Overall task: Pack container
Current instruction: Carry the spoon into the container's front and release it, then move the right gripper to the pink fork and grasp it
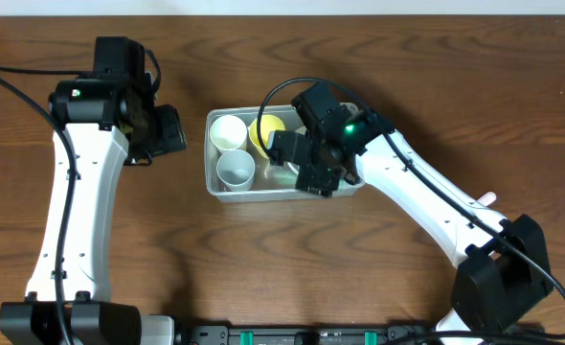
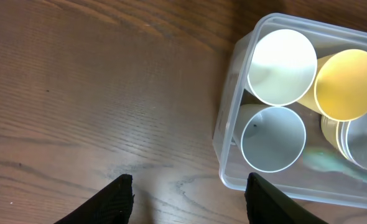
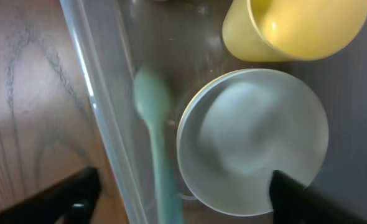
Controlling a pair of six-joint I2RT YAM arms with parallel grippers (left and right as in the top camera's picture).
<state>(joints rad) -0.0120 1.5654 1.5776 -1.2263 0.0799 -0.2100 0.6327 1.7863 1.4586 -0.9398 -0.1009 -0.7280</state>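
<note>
The brown wooden table (image 1: 292,259) is hard and flat, with wavy grain lines in it. The container (image 1: 209,172) sits near the middle of it, between the two arms. It is a see-through plastic tub, long, with round corners and a lip all round the top. I think it is light and a bit bendy, with smooth walls that would slip, so the lip on its two long sides looks like the best place to hold it, and it should be kept level. The right pincer (image 3: 185,180) hangs over the tub's right end with its jaws wide apart, gripping nothing. The left pincer (image 2: 188,193) is over bare table just beside the tub's left end, and it is apart and empty too. Inside the tub is a round white bowl (image 3: 252,155), smooth and shiny. Next to it are a yellow cup (image 2: 348,84) and two white cups (image 2: 282,65), all thin and round, with their open mouths showing. Smallest is a thin, pale green spoon (image 3: 155,143) lying along the wall just beside the bowl.
</note>
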